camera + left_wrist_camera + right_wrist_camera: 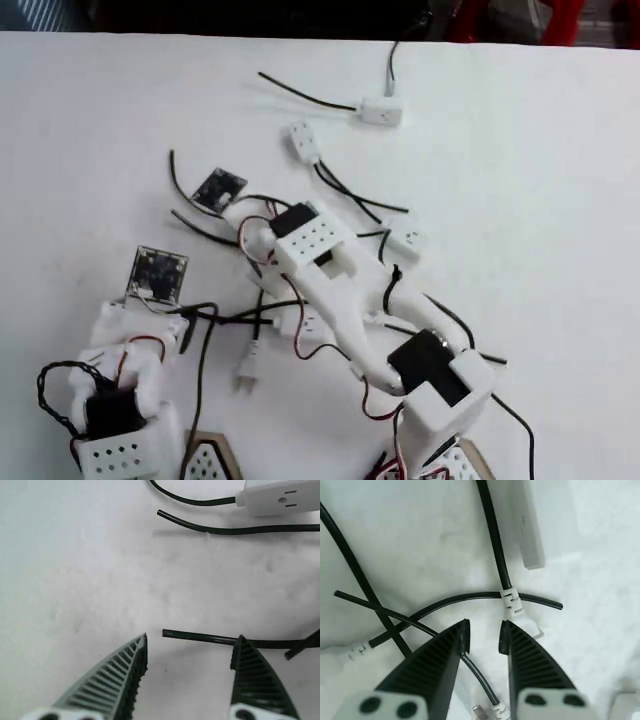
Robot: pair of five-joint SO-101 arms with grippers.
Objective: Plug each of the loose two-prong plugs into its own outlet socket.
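PLUG WAITS, CLAWS POISED: Nearest the arms' bases, a loose two-prong plug lies flat on the white counter at about 7 o'clock from overhead. Its black lead runs off toward the middle of the table.

The left claw hangs spread wide and empty just above the counter. A cut cable end lies between its tips, and a white outlet socket lies beyond.

The right claw has its jaws narrowly parted, pinching nothing, over crossed black cables (one strand passes beneath the gap).

Farther out, a near socket sits at 3 o'clock, a second socket at 12 and a far socket at 1, all well apart.

The step in hand looks like picking up a plug. It would go best gripped across the moulded body rather than by the lead, with the prongs left free and squared to the slots. The other claw could brace the socket, since these light blocks would likely skid.

The fingers are dark, ribbed and taper to points. The cables are thin, round and glossy. The sockets are smooth, blocky white plastic, and the counter is matte and faintly mottled.
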